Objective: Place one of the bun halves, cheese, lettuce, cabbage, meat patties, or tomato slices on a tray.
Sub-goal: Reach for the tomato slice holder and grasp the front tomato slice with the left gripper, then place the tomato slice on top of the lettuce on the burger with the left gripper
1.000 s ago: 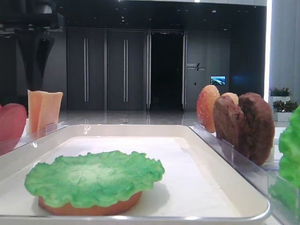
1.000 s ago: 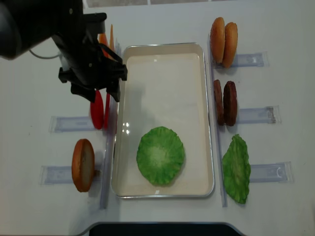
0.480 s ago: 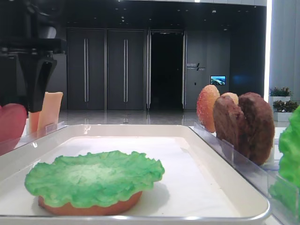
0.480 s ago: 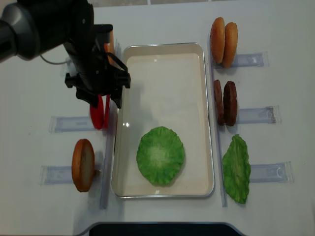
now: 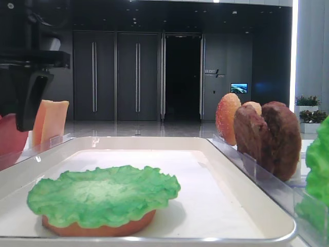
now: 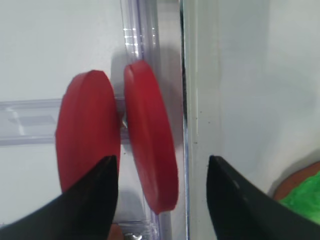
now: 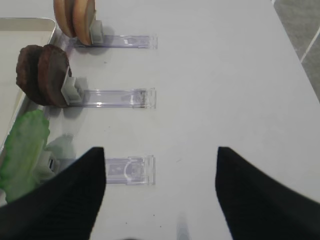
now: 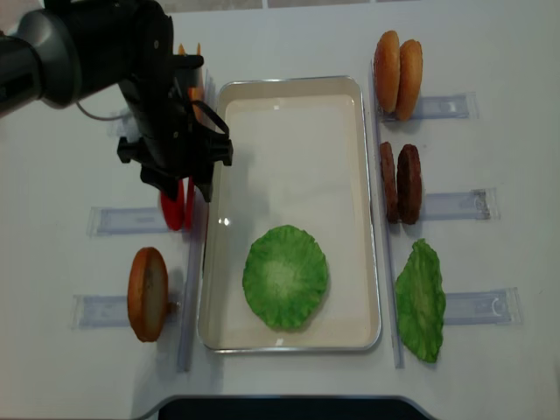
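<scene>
Your left gripper [image 6: 162, 192] hangs over the tomato slices [image 6: 150, 135], fingers [image 6: 90, 200] spread, straddling the slice nearer the tray [image 8: 289, 114], nothing gripped. They stand on edge in their rack [image 6: 30, 120], easy to pinch. The right gripper [image 7: 160, 195] waits, fingers parted.

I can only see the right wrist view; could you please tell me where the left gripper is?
Observer: The left gripper is open, its fingers either side of the tomato slice nearest the tray.
Operator: Thanks. Is anything on the tray?
Observer: Yes, a lettuce leaf lies on a bun half there.
Operator: Any bun left on that side?
Observer: One upright bun piece stands in a clear rack.
</scene>
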`<state>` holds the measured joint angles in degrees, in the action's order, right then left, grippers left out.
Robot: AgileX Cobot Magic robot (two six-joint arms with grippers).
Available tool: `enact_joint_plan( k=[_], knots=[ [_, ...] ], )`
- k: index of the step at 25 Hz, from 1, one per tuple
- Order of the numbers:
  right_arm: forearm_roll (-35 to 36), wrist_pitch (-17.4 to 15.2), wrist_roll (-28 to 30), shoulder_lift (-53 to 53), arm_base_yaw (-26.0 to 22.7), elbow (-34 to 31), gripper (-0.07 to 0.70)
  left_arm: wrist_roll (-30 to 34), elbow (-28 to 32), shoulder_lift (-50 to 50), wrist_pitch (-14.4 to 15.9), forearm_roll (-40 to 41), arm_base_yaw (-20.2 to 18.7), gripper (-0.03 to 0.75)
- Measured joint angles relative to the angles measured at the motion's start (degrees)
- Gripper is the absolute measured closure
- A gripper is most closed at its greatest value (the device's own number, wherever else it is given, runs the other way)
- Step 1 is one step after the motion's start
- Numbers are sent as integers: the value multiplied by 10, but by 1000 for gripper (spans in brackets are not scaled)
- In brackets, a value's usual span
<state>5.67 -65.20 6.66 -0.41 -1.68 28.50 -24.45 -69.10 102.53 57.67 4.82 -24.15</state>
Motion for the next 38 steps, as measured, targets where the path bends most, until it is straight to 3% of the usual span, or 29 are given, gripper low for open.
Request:
enact_joint_plan(
  k=[9, 21, 38],
  knots=[
    [0, 0, 0, 0, 0, 0, 153, 0, 0, 0, 12, 23, 0, 347],
    [0, 0, 0, 0, 0, 0, 153, 10, 0, 0, 17, 39, 0, 655],
    [0, 0, 0, 0, 0, 0, 153, 11, -1, -3, 59, 39, 0, 657]
  ],
)
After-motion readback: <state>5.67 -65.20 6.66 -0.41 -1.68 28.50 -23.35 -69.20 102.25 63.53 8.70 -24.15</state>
